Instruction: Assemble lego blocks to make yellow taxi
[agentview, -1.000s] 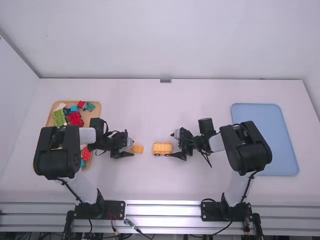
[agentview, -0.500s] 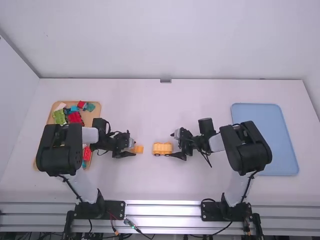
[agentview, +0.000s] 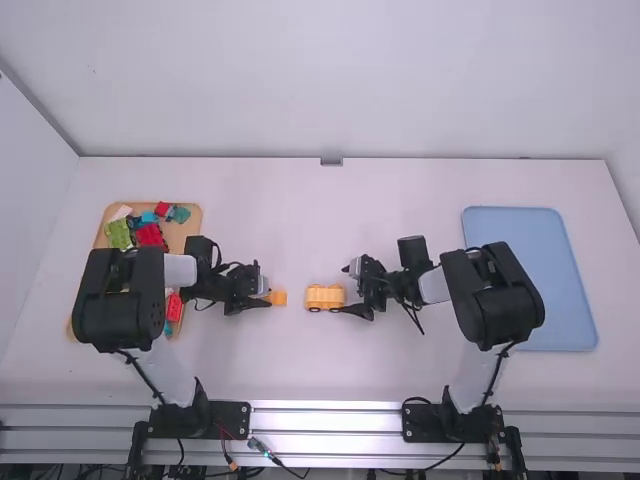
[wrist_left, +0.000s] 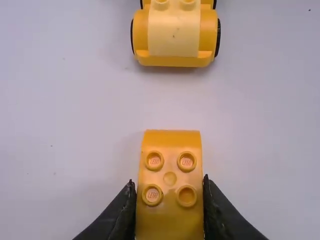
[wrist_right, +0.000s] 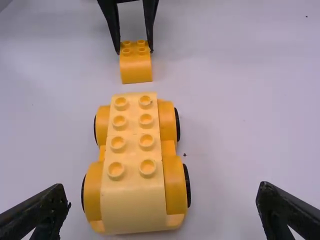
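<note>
Left gripper: (agentview: 267, 296) left of centre in the high view; fingers pinching the small yellow block (agentview: 280, 298) by its two sides.
Right gripper: (agentview: 346, 290) right of centre; fingers spread wide, the near end of the car body (agentview: 325, 297) between and just ahead of them, untouched by either.
Small yellow block: at mid-frame, left of the car body with a gap between; one rounded end faces the car. Four studs on top. Whether it touches the table (agentview: 320, 365) cannot be told.
Car body: upright on the table, just below the frame's centre; orange-yellow base, black-rimmed wheels (wrist_right: 187, 185), pale yellow top with eight studs in two rows.
Lettering: small raised print on studs (wrist_left: 154, 160) of the small yellow block, same hue as the plastic.
Tan tray: (agentview: 182, 236) left side of frame, partly behind the left arm; holds green (agentview: 118, 234), red (agentview: 150, 236) and teal pieces (agentview: 181, 214).
Blue tray: (agentview: 540, 280) right side of frame, partly behind the right arm.
</note>
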